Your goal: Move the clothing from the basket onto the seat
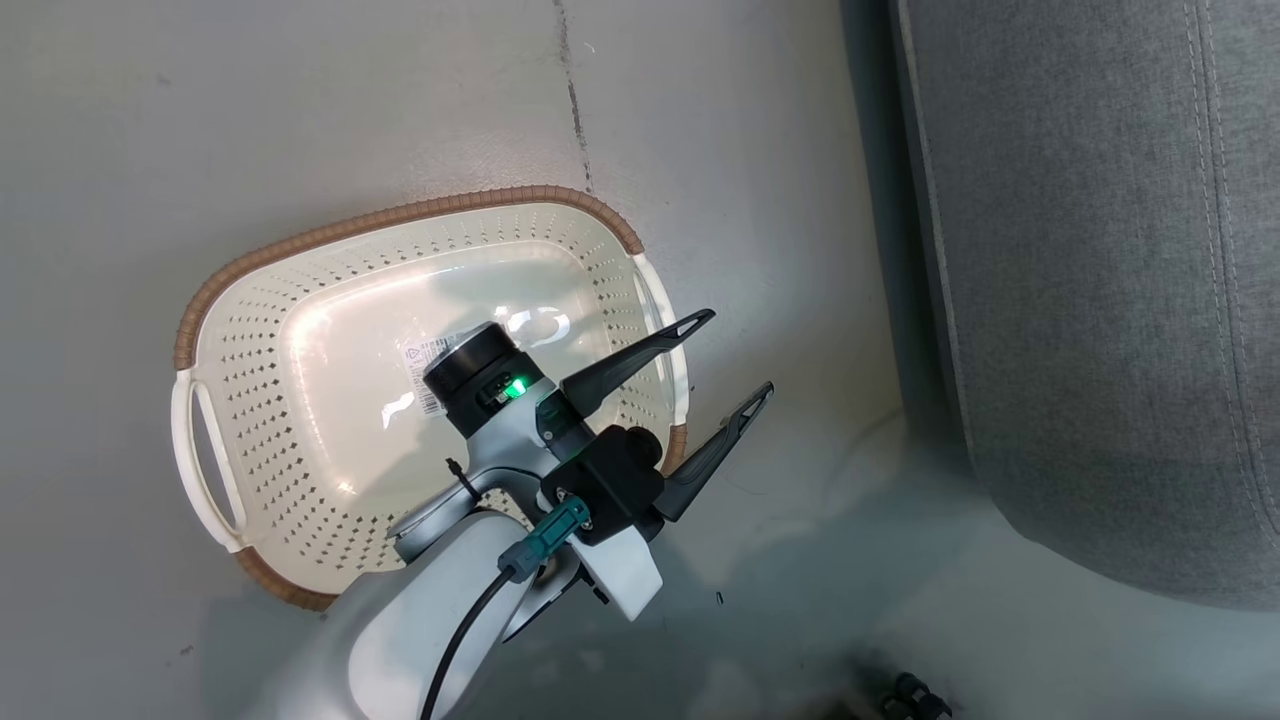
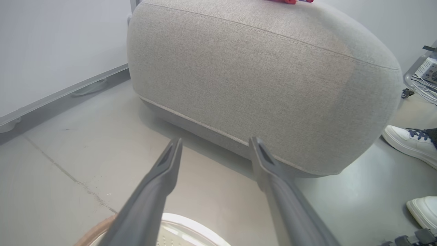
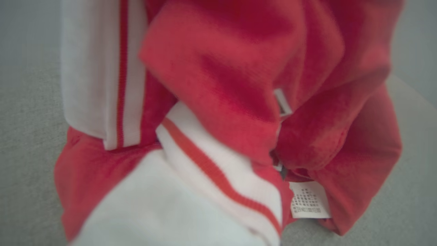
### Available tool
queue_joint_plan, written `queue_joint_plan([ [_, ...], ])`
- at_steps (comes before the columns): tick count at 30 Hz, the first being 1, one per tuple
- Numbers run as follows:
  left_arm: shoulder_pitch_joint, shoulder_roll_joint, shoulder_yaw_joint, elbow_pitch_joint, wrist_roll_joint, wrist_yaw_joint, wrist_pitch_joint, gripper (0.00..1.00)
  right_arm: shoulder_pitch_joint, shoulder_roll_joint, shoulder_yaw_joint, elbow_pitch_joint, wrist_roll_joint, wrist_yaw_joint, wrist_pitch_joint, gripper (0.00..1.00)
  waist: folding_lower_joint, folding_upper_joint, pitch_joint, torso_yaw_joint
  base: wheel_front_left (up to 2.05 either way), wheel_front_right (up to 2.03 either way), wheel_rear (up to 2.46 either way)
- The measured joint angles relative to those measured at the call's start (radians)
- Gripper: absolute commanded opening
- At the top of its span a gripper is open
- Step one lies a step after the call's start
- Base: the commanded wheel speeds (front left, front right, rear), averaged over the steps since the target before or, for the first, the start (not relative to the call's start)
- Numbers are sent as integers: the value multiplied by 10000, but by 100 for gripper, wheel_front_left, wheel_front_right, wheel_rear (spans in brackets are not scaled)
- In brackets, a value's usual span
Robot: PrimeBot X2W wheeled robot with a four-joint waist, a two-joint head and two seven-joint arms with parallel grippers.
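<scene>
Beside the seat [image 1: 1100, 300], on the grey floor [image 1: 200, 120], sits the perforated laundry basket [image 1: 250, 400], with a strip of floor between the two. A barcode sticker [image 1: 425, 362] lies on the basket's glossy bottom. The left gripper [image 1: 735, 354] hangs over the basket's handle on the seat side. Its two dark fingers are spread wide, holding nothing, and point toward the seat's lower seam. In the head view the left arm and its black cable [image 1: 465, 630] cover part of the basket rim along the bottom of the picture.

In the left wrist view, the seat's rounded flank lies just past the fingertips. A scrap of red fabric [image 2: 288, 1] peeks over the seat's top edge. A pale partition panel [image 2: 51, 51] stands on wheels beyond one end of the seat. By the other end stand a person's two white sneakers [image 2: 406, 140], near a rack with cables [image 2: 426, 71].

The clothing [image 3: 222, 85] is at the seat. In the right wrist view, plain red cloth and a red-and-white striped piece bunch up close to the lens, with a care label [image 3: 309, 200] hanging low and the seat's grey weave around them. The right gripper's fingers are buried in the folds. The way the cloth gathers suggests they are clenched on the clothing, though that view is soft and blurred.
</scene>
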Motion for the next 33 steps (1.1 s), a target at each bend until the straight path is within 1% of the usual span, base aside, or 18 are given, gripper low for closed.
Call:
queue_joint_plan([
  [6,3,-102,-6,44,12,0,0,100,4,2,451,244,209,0,23,0,0,0,-205,-1,0,0,0],
  [7,8,-130,-13,44,12,0,0,100,17,4,527,253,265,0,23,22,0,0,-265,-1,0,0,0],
  [9,31,-171,-27,46,6,0,0,100,56,-12,633,255,318,0,21,91,0,0,-398,-1,0,0,0],
  [10,44,-190,-36,54,-10,0,0,100,80,-19,698,257,364,2,19,100,0,0,-470,0,0,0,0],
  [15,175,-384,-111,71,-146,0,0,100,355,-59,1254,267,445,4,19,100,0,0,-978,1,0,0,0],
  [19,312,-537,-130,50,-311,0,0,100,555,-322,1722,249,431,4,15,100,0,0,-1534,5,0,0,0],
  [22,422,-694,-73,33,-382,0,0,100,742,-393,2102,161,439,4,2,100,0,0,-1995,2,0,0,0],
  [25,672,-802,0,35,-479,0,0,100,934,-518,2539,-36,456,4,-12,100,0,0,-2475,-13,0,0,0],
  [26,900,-834,56,92,-548,-2,0,100,1110,-543,2953,-190,370,4,-29,100,0,0,-2802,-46,0,0,0],
  [27,976,-848,63,105,-552,0,0,100,1183,-546,3154,-274,309,4,-38,100,0,0,-2956,-72,0,0,0],
  [33,1264,-988,123,153,-604,-2,0,100,1515,-629,3904,-984,401,4,-71,100,0,0,-3830,-285,0,0,0],
])
